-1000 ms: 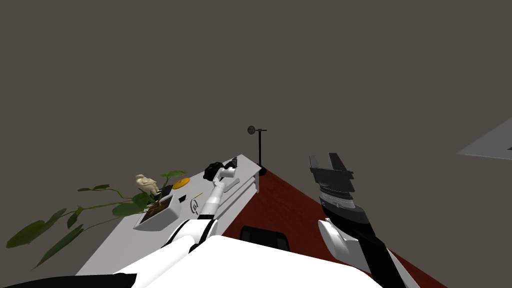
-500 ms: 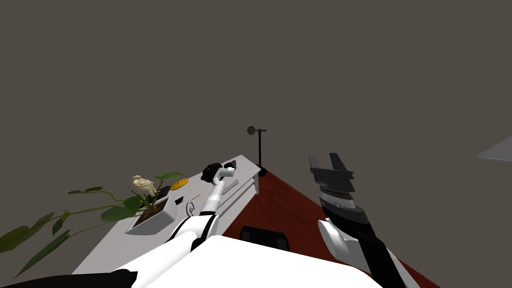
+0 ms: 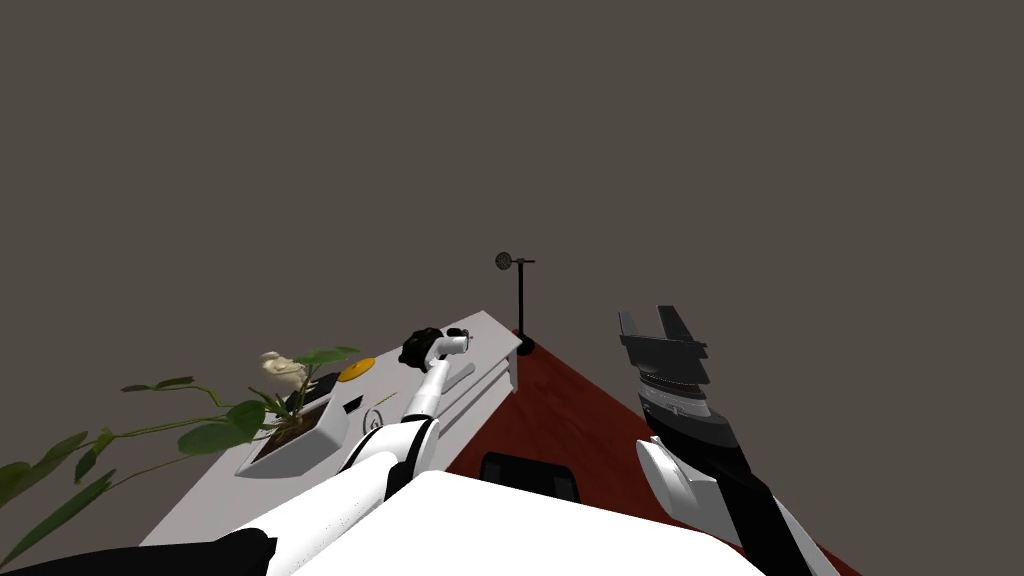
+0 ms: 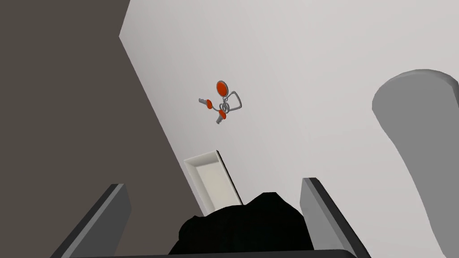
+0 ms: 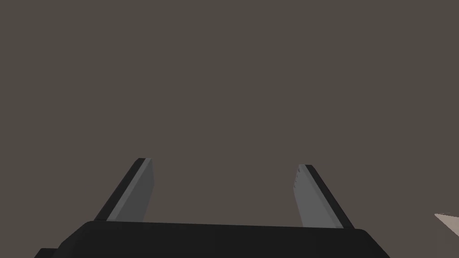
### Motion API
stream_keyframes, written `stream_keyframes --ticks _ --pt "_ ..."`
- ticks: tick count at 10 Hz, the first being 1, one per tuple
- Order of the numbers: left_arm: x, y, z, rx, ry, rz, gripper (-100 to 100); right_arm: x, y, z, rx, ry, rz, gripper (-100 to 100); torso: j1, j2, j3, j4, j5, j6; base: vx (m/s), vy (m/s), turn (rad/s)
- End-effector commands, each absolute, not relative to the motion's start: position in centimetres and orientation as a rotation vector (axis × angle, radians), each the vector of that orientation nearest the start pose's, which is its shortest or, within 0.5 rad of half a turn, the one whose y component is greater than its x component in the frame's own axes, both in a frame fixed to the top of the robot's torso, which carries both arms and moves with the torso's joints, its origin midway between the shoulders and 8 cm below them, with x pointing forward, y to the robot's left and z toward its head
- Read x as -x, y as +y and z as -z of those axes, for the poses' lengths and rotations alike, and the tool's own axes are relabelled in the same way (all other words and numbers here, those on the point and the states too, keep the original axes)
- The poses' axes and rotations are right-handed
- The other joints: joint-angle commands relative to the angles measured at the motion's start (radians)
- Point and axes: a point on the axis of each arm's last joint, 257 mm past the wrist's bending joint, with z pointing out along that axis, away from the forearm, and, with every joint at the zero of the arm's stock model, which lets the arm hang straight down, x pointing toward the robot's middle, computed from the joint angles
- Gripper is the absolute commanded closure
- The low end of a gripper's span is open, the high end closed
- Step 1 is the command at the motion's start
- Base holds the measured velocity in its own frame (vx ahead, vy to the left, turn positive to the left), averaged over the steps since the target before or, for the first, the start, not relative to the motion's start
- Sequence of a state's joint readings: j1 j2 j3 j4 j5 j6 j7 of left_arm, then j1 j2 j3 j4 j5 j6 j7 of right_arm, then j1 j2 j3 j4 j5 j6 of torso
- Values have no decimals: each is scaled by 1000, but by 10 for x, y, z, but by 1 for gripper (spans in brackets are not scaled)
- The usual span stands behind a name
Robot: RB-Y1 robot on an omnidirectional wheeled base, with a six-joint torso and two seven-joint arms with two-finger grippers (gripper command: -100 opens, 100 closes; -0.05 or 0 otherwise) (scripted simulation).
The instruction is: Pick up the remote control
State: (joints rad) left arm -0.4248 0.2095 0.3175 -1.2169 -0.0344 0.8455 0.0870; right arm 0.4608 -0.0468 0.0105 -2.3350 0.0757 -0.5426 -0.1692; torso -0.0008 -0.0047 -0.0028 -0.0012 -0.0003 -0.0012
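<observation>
A small black oblong (image 3: pixel 352 405) lies flat on the white table (image 3: pixel 215 490) beside the planter; it may be the remote, though I cannot tell for sure. My left arm reaches past it to the table's far end. There my left gripper (image 3: pixel 458 342) (image 4: pixel 213 182) hangs open over the top. Ahead of its fingers lie a shallow white tray (image 4: pixel 215 179) and a key ring with red tags (image 4: pixel 222 103). A black lump (image 4: pixel 244 224) sits low between the fingers, touching neither. My right gripper (image 3: pixel 648 318) (image 5: pixel 224 163) is raised to the right, open and empty.
A white planter (image 3: pixel 300 435) with long green leaves, a pale figurine (image 3: pixel 278 368) and a yellow disc (image 3: pixel 357 370) stand on the table. A grey rounded bar (image 4: pixel 417 143) lies beside the left gripper. A black floor lamp (image 3: pixel 520 300) stands past the table on the red floor (image 3: pixel 570 420).
My view has swung: the table and plant have slid left and down, and a pale patch at the right edge has gone. The left arm stays over the far end.
</observation>
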Motion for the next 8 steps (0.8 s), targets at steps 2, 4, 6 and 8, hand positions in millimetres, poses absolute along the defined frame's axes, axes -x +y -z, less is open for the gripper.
stream_keyframes --ticks 2,4,6,8 --pt "-546 415 360 2029 1451 496 -100 -328 -252 -67 -530 571 -1470 0 0 0 0 0 0 0 91 -33 58" --pt "-528 422 379 2117 1455 445 -100 -328 -252 -67 -530 571 -1470 0 -1 -1 -1 0 0 0 91 -38 57" --pt "-509 427 400 2203 1457 395 -100 -328 -252 -67 -530 571 -1470 0 0 0 0 0 0 0 77 -34 69" --pt "-491 431 415 2282 1453 350 -100 -328 -252 -67 -530 571 -1470 0 0 0 0 0 0 0 83 -26 70"
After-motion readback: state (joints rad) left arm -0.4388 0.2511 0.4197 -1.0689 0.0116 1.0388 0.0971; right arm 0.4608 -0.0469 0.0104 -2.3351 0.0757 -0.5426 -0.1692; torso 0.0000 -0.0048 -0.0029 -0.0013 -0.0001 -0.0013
